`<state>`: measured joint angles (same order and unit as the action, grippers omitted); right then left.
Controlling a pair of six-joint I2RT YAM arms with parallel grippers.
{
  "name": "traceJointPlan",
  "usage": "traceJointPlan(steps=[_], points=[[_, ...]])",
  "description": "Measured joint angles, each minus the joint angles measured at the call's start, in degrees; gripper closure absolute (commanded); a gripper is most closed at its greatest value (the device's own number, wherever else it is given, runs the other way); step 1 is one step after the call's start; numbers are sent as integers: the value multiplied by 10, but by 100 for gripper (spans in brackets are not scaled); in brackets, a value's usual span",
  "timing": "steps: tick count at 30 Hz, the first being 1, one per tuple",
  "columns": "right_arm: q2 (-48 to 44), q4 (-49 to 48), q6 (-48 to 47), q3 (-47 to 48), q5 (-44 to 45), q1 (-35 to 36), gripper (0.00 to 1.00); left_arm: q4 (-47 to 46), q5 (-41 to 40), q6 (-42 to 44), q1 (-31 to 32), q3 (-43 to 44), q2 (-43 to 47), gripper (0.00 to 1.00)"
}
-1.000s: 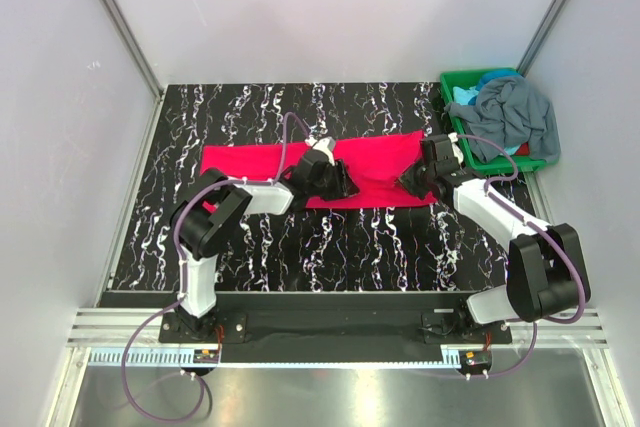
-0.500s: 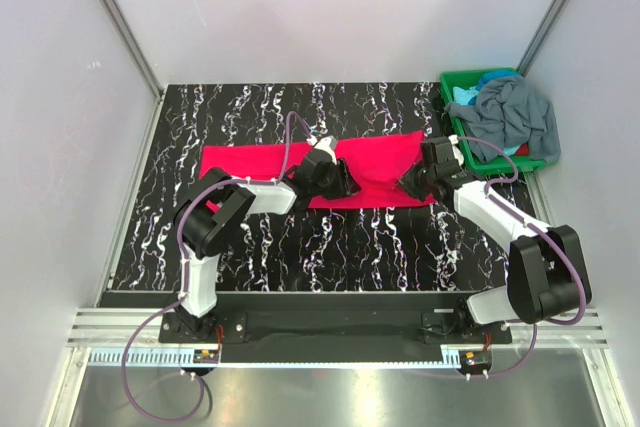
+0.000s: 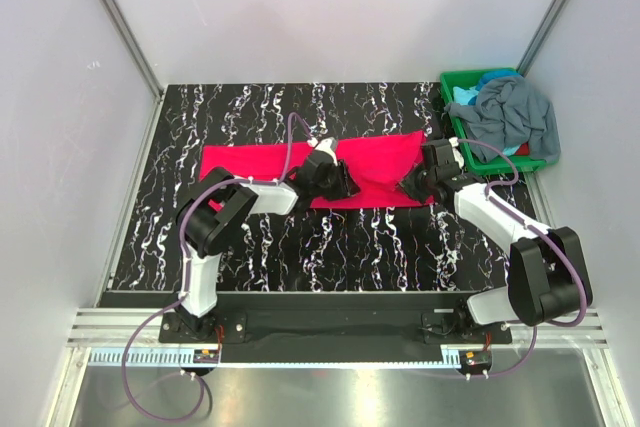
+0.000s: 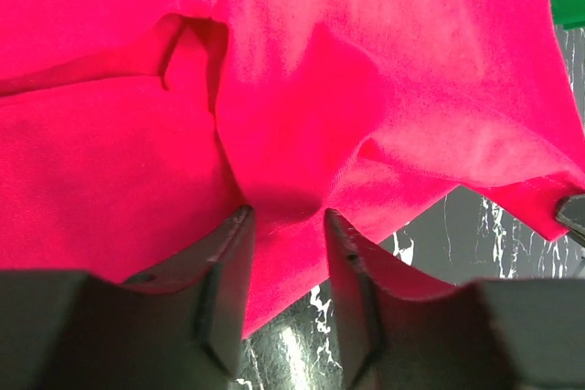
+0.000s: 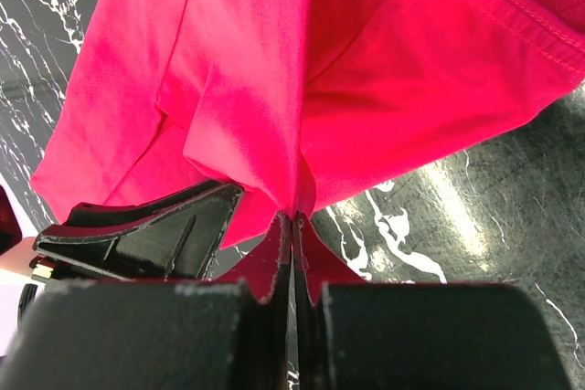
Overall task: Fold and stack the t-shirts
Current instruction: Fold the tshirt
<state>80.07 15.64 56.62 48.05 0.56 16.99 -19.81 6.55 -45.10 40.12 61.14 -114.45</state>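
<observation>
3 tees point(image 3: 370, 162), 1 grn bin point(image 3: 462, 77), 2 arms point(image 3: 250, 197).

Green plastic bin point(image 3: 500, 164) sat at the far right corner of black marbled tabletop point(image 3: 250, 112) (white veining throughout)

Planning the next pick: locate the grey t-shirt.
Top view: the grey t-shirt lies heaped over the green bin at the far right corner of the table.

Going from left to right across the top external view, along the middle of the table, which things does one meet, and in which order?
magenta t-shirt (its free left end) → left gripper → right gripper → green bin
</observation>
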Motion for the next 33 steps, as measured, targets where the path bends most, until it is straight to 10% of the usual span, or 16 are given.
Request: traceJointPlan(steps=[9, 33], points=[[0, 0, 2, 0, -1, 0, 100, 11, -6, 0, 3, 16, 0, 100], [-22, -8, -18, -50, 2, -49, 100, 88, 42, -26, -31, 20, 62, 100]])
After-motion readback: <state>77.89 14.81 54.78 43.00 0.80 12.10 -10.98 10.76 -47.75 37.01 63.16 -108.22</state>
